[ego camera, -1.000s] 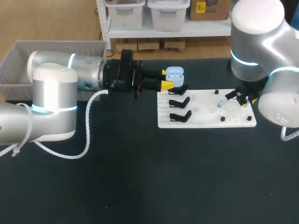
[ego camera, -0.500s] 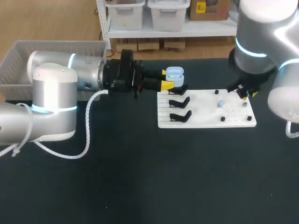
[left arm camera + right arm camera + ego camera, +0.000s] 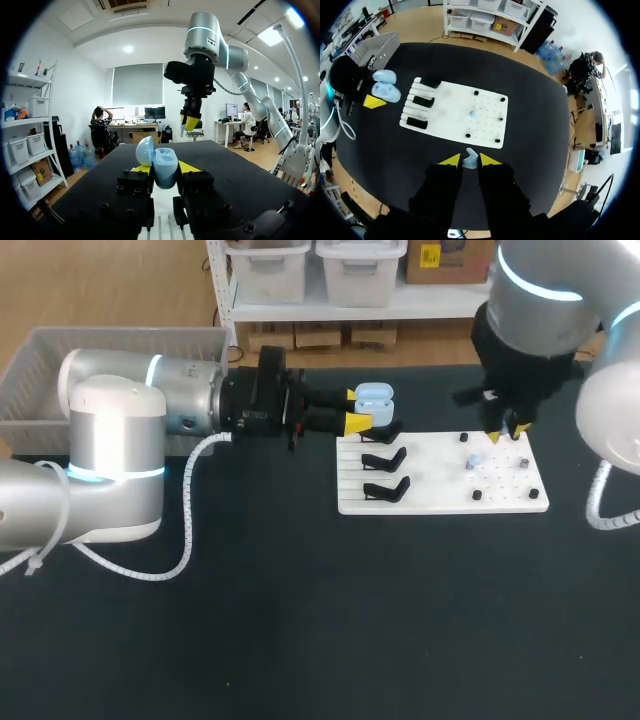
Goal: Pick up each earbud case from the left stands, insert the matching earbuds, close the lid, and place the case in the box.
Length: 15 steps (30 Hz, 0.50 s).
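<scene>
The left gripper (image 3: 358, 408) is closed on the earbud case (image 3: 165, 170), with 1 yellow-tipped finger on each side of the case body. The case is light blue, and its lid (image 3: 144, 150) stands open. The right wrist view shows the case held off the white board (image 3: 440, 485), just beyond the edge that carries the 3 black stands (image 3: 385, 459). All 3 stands are unoccupied.

The right gripper (image 3: 469, 160) pinches 1 light-blue earbud (image 3: 470, 158) between its yellow tips. It hangs above the peg side of the board, with its fingers pointing down. The left wrist view shows it raised well ahead of the case and apart from it.

A second earbud (image 3: 474, 462) rests on the board among the small black pegs (image 3: 477, 495), below and near the right gripper.

The board lies flat on the black table (image 3: 300, 620). The grey box (image 3: 40, 350) sits at the far left corner of the table, behind the left arm.
</scene>
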Each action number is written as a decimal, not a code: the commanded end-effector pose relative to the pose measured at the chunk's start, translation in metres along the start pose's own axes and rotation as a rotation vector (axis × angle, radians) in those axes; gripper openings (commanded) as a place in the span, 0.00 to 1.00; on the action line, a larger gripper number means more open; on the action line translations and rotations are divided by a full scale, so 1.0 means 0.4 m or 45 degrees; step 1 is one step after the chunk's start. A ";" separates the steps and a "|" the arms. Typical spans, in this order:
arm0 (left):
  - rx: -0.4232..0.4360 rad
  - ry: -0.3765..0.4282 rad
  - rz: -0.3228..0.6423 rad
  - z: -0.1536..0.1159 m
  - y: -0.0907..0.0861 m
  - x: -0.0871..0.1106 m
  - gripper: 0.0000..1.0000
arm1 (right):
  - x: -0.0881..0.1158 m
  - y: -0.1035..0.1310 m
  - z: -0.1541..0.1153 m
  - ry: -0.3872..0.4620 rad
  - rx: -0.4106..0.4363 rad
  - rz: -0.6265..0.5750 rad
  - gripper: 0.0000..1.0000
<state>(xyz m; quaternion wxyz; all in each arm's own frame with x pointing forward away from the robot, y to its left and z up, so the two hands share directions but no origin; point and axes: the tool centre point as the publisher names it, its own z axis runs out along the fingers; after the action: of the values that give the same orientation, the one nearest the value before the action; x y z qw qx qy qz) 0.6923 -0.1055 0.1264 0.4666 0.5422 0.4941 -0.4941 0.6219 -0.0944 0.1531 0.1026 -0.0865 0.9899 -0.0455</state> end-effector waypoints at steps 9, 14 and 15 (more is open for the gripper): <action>-0.008 -0.003 0.004 0.000 -0.004 0.001 0.00 | 0.004 0.097 -0.060 -0.003 0.022 0.067 0.00; -0.008 -0.003 0.004 0.000 -0.004 0.001 0.00 | 0.004 0.097 -0.060 -0.003 0.022 0.067 0.00; -0.008 -0.003 0.004 0.000 -0.004 0.001 0.00 | 0.004 0.097 -0.060 -0.003 0.022 0.067 0.00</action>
<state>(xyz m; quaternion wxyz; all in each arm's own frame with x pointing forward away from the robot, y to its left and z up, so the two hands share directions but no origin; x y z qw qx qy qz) 0.6923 -0.1055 0.1264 0.4666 0.5422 0.4942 -0.4941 0.6107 -0.0542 0.1720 0.1037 -0.0602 0.9914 -0.0515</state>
